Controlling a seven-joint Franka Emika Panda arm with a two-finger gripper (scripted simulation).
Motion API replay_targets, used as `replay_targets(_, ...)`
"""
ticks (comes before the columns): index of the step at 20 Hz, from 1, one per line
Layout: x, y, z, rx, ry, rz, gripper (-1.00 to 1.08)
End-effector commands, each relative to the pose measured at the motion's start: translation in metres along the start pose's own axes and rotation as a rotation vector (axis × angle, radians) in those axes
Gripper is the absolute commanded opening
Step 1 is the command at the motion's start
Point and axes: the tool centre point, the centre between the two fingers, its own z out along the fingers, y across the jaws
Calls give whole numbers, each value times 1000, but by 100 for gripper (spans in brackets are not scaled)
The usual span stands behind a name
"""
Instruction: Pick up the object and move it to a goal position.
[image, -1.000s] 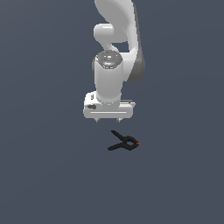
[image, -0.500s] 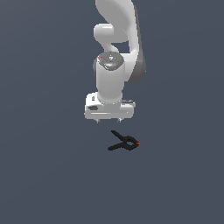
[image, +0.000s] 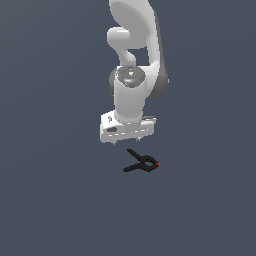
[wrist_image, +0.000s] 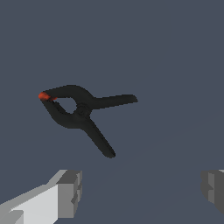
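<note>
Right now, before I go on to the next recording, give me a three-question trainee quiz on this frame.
1. True or false: the gripper is shut on the black spring clamp.
2. What colour is the clamp's tip?
3. In the exterior view, the clamp lies: A) between the fingers, B) on the floor below the gripper, slightly to the exterior view's right, C) on top of the arm.

Key: 1 false, the fingers stand wide apart, clear of it. 2 red-orange. 3 B.

Exterior view: we face the arm (image: 134, 75) from afar, slightly above.
Wrist view: we look down, close.
Shared: the clamp (image: 142, 163) (wrist_image: 78, 113).
</note>
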Motion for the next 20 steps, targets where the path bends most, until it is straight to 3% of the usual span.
replay_targets(1, 3, -3, 5, 0, -1, -64, 100)
replay_targets(20, 27, -35, 49, 11, 1, -654, 100)
